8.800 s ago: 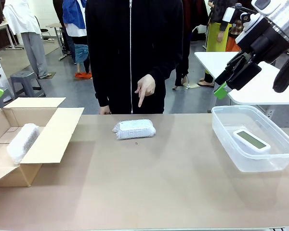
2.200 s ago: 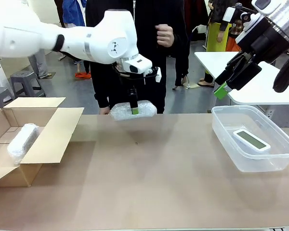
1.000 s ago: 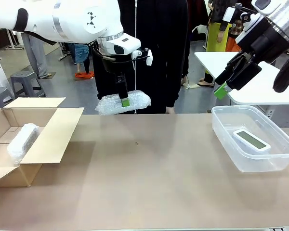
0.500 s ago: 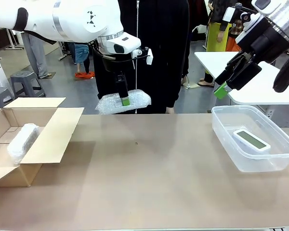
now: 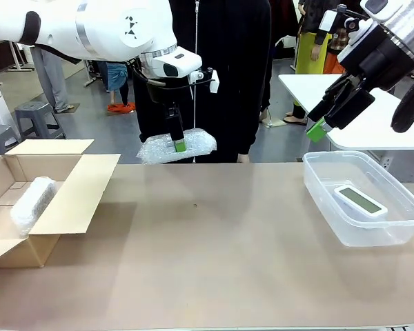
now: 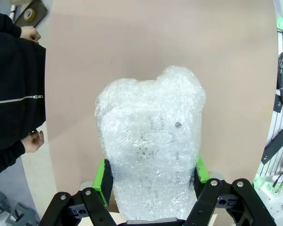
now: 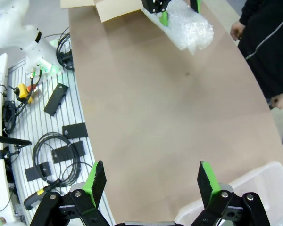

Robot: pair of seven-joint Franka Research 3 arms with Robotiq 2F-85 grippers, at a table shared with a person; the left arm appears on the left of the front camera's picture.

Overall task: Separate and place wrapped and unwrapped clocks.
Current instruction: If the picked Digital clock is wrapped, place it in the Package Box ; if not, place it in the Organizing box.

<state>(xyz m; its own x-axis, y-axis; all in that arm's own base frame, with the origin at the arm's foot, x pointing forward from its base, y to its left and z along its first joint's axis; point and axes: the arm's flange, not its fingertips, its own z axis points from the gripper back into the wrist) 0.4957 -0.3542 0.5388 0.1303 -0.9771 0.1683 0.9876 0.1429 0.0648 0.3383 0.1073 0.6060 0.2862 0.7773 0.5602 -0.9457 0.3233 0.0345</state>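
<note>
My left gripper (image 5: 177, 144) is shut on a bubble-wrapped clock (image 5: 176, 146), holding it in the air above the table's far edge, in front of the person in black. In the left wrist view the bundle (image 6: 151, 150) sits between the green pads (image 6: 102, 173). A second wrapped clock (image 5: 32, 203) lies in the open cardboard box (image 5: 72, 200) at the left. The bare white clock (image 5: 359, 201) with its grey-green screen lies in the clear plastic tub (image 5: 331, 210) at the right. My right gripper (image 5: 326, 116) hangs open high above the tub; its pads (image 7: 95, 178) stand wide apart with nothing between them.
The person stands at the far side, one hand (image 6: 34, 140) near the table edge. The brown tabletop (image 5: 221, 262) between box and tub is bare. Cables and black parts (image 7: 52, 141) lie on a slatted surface beside the table.
Over the last second nothing has visibly moved. Earlier the wrapped clock lay on the table; my left gripper has since lifted it and carried it leftward.
</note>
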